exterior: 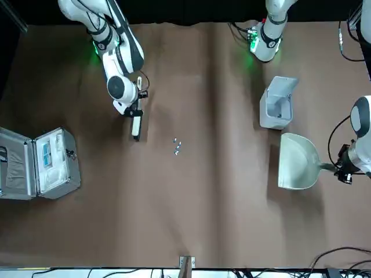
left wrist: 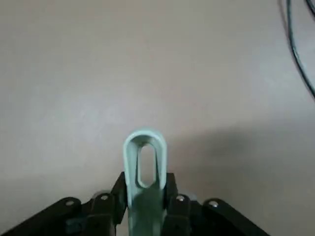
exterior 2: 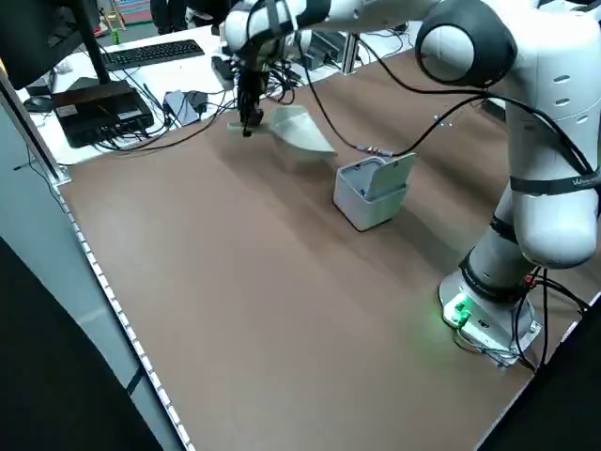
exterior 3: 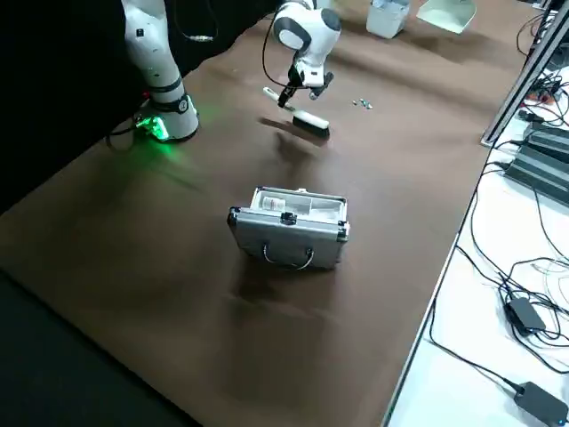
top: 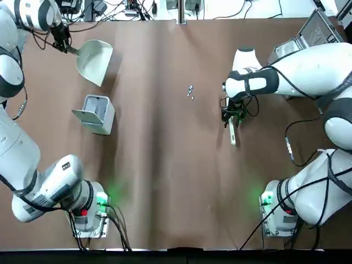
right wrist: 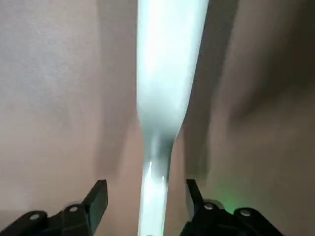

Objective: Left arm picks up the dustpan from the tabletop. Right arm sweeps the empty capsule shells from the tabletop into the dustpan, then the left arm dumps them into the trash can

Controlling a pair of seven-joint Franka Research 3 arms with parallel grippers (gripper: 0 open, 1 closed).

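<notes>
Plainly, the pale, wide-scooped dustpan [top: 94,61] has its looped handle clamped by the left end effector [left wrist: 146,196].

Pale dustpan [top: 94,61] beside white bin [top: 98,114], capsule shells [top: 190,91] clustered

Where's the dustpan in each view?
Top: upper left, in the left gripper.
Front: right, beside the bin, the shared landmark except in wrist views.
Left side: upper middle.
Right side: top right edge.
Left wrist: handle, bottom centre.
Right wrist: not in it.
</notes>
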